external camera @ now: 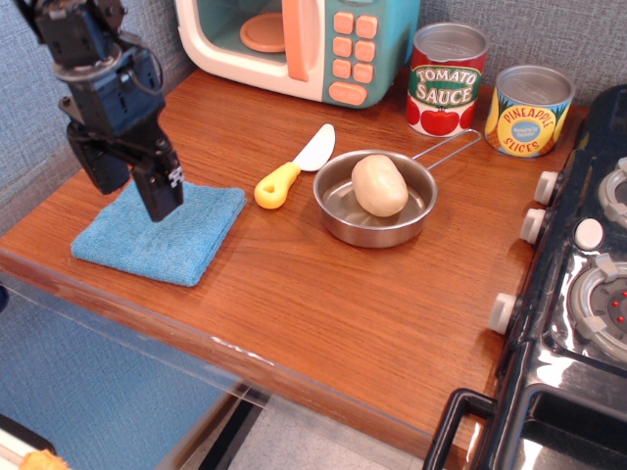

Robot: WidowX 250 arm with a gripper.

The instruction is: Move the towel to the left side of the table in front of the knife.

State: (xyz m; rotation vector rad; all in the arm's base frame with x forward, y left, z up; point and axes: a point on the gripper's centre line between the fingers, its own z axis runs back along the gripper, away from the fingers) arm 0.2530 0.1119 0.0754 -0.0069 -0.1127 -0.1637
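The bright blue towel (167, 238) lies flat on the left part of the reddish-brown table (323, 284), near its front edge. The knife (292, 168), with a yellow handle and white blade, lies just behind and to the right of the towel's far right corner. My black gripper (132, 186) hangs over the towel's back left part, a little above it. Its fingers (162, 192) stand apart and hold nothing.
A steel pan (375, 199) holding a potato (379, 184) sits right of the knife. A toy microwave (299, 44), a tomato sauce can (447, 78) and a pineapple can (528, 110) line the back. A black toy stove (578, 284) fills the right side.
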